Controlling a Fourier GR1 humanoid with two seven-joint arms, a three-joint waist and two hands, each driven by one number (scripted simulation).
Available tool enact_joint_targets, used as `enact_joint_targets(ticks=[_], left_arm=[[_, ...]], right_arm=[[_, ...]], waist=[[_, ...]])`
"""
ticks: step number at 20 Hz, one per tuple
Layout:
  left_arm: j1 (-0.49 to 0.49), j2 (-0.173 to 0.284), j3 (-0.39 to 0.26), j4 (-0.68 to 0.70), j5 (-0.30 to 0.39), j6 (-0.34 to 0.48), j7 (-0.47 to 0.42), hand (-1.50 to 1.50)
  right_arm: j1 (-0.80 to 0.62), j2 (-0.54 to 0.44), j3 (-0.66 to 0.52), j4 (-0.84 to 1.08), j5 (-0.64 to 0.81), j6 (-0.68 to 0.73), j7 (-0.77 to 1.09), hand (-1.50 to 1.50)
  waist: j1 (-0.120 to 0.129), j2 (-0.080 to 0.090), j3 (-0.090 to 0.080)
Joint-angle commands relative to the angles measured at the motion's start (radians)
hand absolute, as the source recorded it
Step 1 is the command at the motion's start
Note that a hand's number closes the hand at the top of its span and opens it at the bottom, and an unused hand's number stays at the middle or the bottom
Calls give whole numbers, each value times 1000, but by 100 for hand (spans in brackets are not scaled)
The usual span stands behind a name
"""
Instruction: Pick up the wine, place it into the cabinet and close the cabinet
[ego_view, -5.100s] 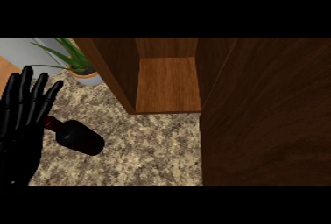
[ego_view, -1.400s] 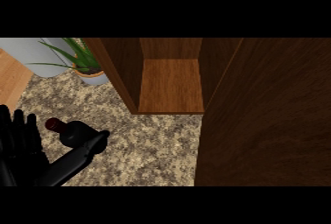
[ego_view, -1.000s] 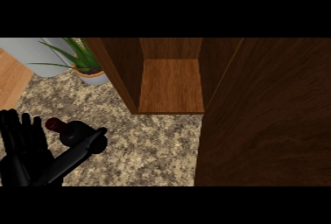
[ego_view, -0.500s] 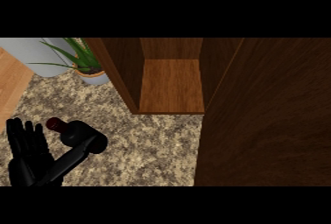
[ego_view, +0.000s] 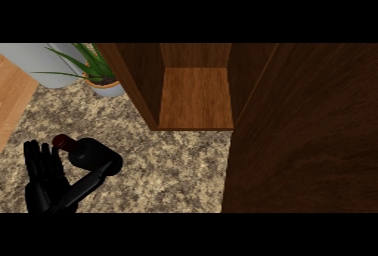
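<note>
Starting at the left, the left hand (ego_view: 46, 177) is seen at the lower edge with fingers straight and spread, thumb reaching along the wine (ego_view: 88, 152), which lies on the speckled worktop (ego_view: 170, 165); nothing is gripped yet, so the pick-up step is judged in hand. A potted plant (ego_view: 92, 70) stands behind, and the cabinet (ego_view: 196, 97) is open to the right with its door (ego_view: 303, 140) swung out. Next, fingers need curling round the bottle before lifting toward the shelf; the right hand is not shown.

Home kitchen: speckled granite counter (ego_view: 170, 165), wooden cabinet (ego_view: 196, 97), potted plant (ego_view: 96, 75).
</note>
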Motion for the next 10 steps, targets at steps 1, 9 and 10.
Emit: enact_joint_targets(ticks=[1,9,10], left_arm=[[-13,-10,14,18,20,-32,-19,-150],[-22,-13,61,199,99,-123,-189,-150],[-18,-13,-45,175,100,-15,-204,-150]], right_arm=[[101,9,13,-137,-20,18,-8,-150],[17,-9,-22,-177,-73,-3,96,-150],[51,-11,-39,-143,-95,26,45,-150]], waist=[[-1,0,1],[-2,0,0],[-2,0,1]])
